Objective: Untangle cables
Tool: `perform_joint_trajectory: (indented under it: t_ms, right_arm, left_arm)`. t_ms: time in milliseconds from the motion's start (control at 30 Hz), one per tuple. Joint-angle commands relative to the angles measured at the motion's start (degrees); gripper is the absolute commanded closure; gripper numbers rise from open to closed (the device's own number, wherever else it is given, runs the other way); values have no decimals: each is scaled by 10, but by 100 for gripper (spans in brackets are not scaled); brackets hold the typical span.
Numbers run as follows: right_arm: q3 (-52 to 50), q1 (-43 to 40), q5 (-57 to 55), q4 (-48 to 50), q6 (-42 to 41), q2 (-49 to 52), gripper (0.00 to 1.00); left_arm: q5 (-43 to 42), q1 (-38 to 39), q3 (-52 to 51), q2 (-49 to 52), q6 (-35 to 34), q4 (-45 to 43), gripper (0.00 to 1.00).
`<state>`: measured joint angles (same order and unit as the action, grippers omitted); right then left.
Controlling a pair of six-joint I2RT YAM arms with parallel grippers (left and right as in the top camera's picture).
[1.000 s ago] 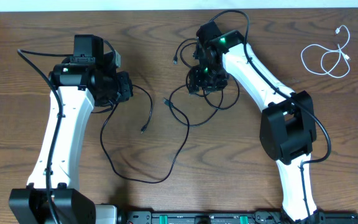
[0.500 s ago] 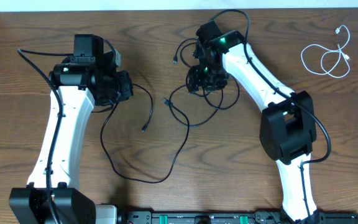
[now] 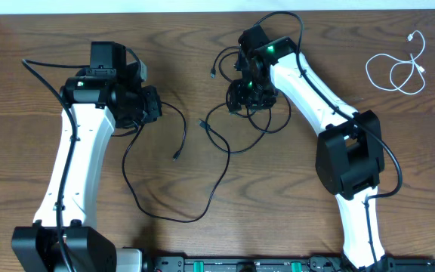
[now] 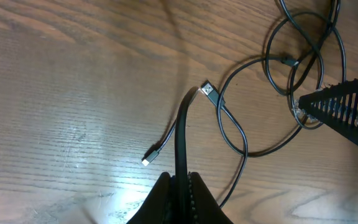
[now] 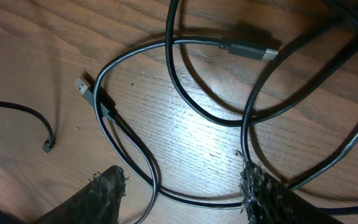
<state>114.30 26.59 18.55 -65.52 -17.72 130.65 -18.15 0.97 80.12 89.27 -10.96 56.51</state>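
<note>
left gripper [image 4: 179, 182]: clenched on a black cable [image 4: 180, 134], which rises from between the closed fingers, arches over and ends at a small plug [image 4: 146, 162] lying on the wood.
right gripper [image 5: 182, 177]: released, its fingers [image 5: 263, 196] partly open above the wood, with loops of black cord lying between and under them; one strand runs just beside a fingertip.
wooden table [image 3: 293, 219]: brown grain, bearing both white arms and all the cords.
black cables [image 3: 174, 217]: in the overhead view one long strand sweeps from under the left gripper down toward the near edge, then curves up to the middle of the table. there it joins a knot of overlapping loops [image 3: 259, 113] directly beneath the right gripper. how many separate cords form the knot cannot be told.
white cable [image 3: 397, 69]: loosely coiled near the far right corner, well apart from both arms and from the black cords.
usb plug [image 4: 209, 91]: a free black end between the two grippers, apart from the small plug.
</note>
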Motion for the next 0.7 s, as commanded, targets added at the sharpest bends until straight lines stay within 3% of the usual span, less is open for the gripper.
perform_joint_trajectory:
  t_ms: [0, 333, 667]
  right_arm:
    - [0, 1, -3, 1, 7, -8, 41]
    - [0, 9, 15, -15, 40, -8, 42]
    - [-1, 56, 9, -47, 136, -2, 44]
  left_arm:
    - [-10, 9, -2, 7, -21, -1, 93]
    - [-6, 79, -14, 31, -33, -33, 92]
    - [43, 32, -14, 58, -44, -33, 92]
